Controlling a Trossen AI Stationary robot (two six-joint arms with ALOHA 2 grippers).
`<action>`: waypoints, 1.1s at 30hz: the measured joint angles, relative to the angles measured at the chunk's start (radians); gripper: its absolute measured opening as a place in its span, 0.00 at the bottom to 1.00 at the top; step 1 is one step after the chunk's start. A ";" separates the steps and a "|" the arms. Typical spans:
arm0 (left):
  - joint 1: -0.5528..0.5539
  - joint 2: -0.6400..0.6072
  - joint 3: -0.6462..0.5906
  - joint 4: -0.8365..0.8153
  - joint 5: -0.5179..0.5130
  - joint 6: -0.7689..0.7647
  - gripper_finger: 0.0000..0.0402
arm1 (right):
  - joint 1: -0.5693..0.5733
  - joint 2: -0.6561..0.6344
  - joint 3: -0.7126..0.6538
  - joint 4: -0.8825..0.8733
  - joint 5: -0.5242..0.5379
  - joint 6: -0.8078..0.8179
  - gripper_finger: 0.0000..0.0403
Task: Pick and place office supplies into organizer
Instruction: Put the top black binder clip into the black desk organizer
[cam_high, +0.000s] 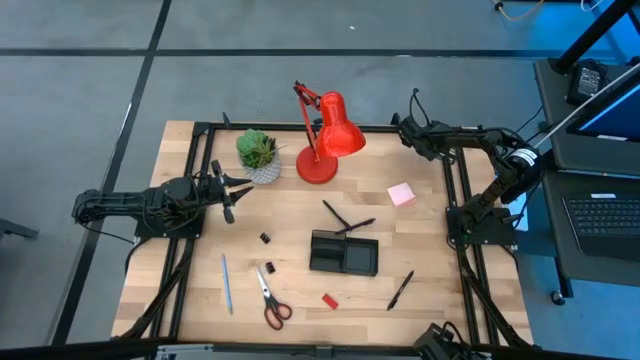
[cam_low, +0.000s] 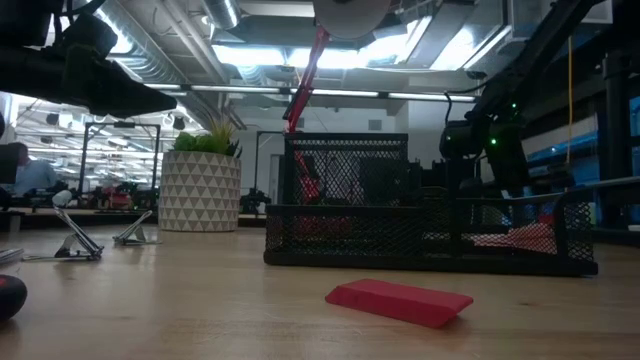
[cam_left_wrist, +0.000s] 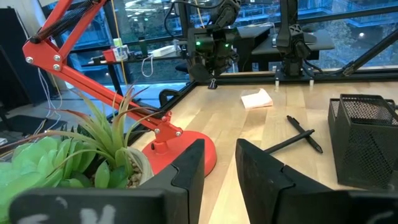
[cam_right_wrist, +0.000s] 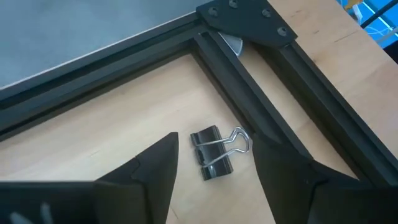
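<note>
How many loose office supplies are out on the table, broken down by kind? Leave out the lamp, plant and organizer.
black pens: 3
blue pen: 1
red-handled scissors: 1
binder clips: 3, one of them at the frame corner under the right claw
red block: 1
pink sticky-note pad: 1
Total: 10

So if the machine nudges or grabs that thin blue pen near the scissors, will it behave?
The blue pen is a slim, straight stick lying flat on the table, so it is probably stiff and light. If its barrel is round, a sideways push would likely roll it. Being so thin, it may slip or pivot in a pincer unless caught near its middle.
</note>
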 joint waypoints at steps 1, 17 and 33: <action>0.000 0.000 0.000 0.000 0.000 0.000 0.22 | 0.000 0.000 0.000 0.000 0.000 0.000 0.52; 0.000 0.000 0.000 0.000 0.000 0.000 0.21 | 0.000 0.000 0.000 -0.002 -0.005 0.146 0.52; 0.000 0.000 0.000 0.000 0.000 0.000 0.21 | -0.005 -0.001 0.000 -0.032 -0.015 0.318 0.52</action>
